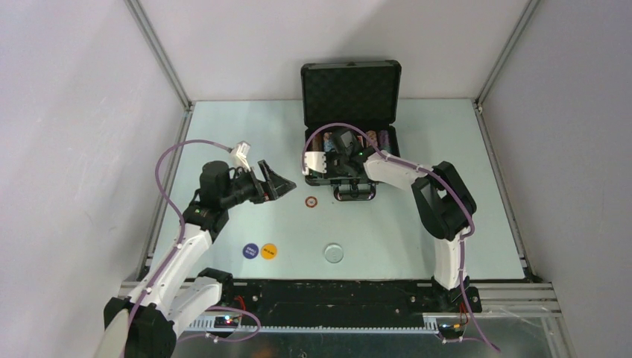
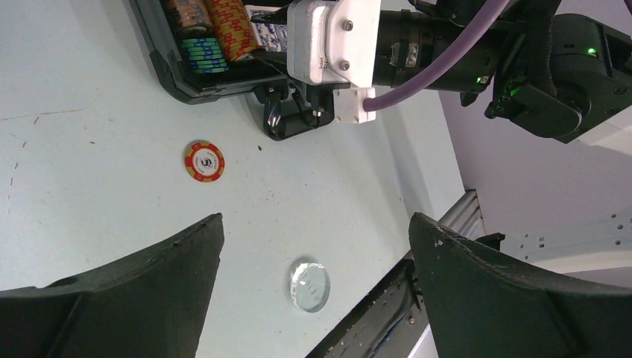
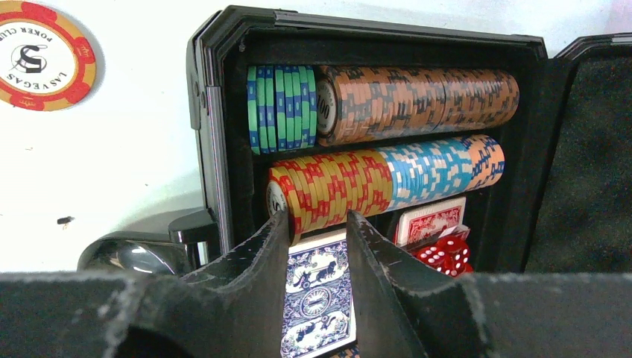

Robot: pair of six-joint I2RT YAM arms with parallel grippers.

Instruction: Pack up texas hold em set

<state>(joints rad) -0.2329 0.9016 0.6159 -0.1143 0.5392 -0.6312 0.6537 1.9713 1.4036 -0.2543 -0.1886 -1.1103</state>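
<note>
Found right gripper (image 3: 317,224) low inside the open black case (image 3: 223,112) at the far side of the table (image 1: 223,134), jaws partly apart with nothing pinched, just above the blue card deck (image 3: 317,291); found left gripper (image 2: 314,224) spread wide and empty over bare tabletop. Judged packing well along — chip rows (image 3: 387,175), red deck (image 3: 432,222) and red dice (image 3: 447,253) already in. Counted as left: one loose red chip (image 2: 204,162), clear disc (image 2: 309,285), blue button (image 1: 251,250) and yellow button (image 1: 269,250) — then closing the lid (image 1: 350,82).
</note>
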